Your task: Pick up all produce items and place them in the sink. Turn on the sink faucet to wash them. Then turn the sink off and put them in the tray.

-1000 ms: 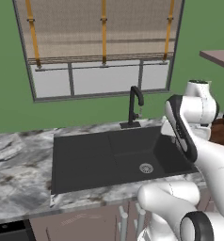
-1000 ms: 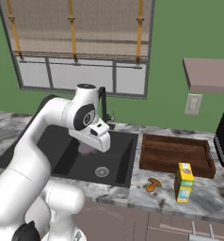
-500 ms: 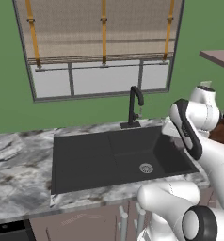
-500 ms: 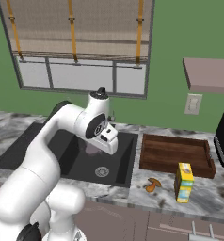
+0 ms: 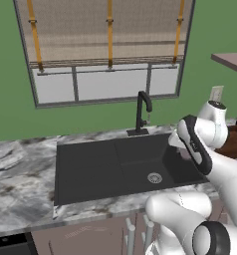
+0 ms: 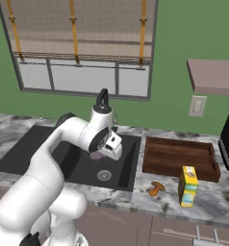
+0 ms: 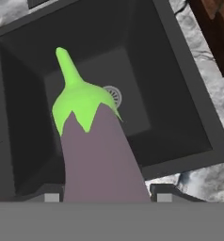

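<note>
Eggplant clamped in pincer, green stem pointing past steel drain, hanging over black sink. Probably light, firm, smooth-skinned; mid-body hold looks safest. Orange produce piece lying on counter near tray.

A dull purple eggplant with a bright green stem is hanging between the gripper's finger tips above the matte black sink, stem pointing past the round steel drain. An orange produce piece is lying on the counter in front of the dark wooden tray. The hooked black faucet is standing behind the basin.
</note>
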{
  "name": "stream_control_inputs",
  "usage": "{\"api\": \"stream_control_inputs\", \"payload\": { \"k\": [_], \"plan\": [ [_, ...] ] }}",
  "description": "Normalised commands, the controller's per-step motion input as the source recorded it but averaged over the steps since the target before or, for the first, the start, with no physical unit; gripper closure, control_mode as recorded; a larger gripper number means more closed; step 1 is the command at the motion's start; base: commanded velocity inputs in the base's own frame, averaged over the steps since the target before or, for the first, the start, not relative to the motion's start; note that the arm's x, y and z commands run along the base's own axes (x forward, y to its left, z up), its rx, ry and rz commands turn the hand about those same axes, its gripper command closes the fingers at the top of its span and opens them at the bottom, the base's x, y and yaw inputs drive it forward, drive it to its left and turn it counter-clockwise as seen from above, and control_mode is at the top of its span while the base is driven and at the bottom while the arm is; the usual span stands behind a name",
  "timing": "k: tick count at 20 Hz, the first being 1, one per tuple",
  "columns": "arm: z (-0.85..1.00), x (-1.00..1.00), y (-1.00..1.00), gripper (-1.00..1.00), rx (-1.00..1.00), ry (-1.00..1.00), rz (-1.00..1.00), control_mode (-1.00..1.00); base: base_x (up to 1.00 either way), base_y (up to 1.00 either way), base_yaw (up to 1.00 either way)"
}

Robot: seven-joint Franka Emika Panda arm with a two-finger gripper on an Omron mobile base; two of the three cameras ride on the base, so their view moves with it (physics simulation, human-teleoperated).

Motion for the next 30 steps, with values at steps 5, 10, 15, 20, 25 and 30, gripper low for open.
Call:
{"api": "stream_control_inputs", "payload": {
  "k": [5, 10, 15, 20, 25, 30],
  "plan": [
    [-0.33, 0.33, 0.01, 1.0, 0.0, -0.02, 0.06, -1.0, 0.0, 0.0, 0.0],
    [-0.35, 0.36, 0.02, 1.0, 0.0, 0.0, 0.07, -1.0, 0.0, 0.0, 0.0],
    [-0.34, 0.33, 0.04, 1.0, 0.0, 0.0, 0.08, -1.0, 0.0, 0.0, 0.0],
    [-0.35, 0.27, 0.07, 1.0, 0.0, 0.0, 0.09, -1.0, 0.0, 0.0, 0.0],
    [-0.36, 0.21, 0.14, 1.0, 0.0, 0.0, 0.09, -1.0, 0.0, 0.0, 0.0],
    [-0.33, 0.22, 0.16, 1.0, 0.0, 0.0, 0.08, -1.0, 0.0, 0.0, 0.0]
  ]
}}
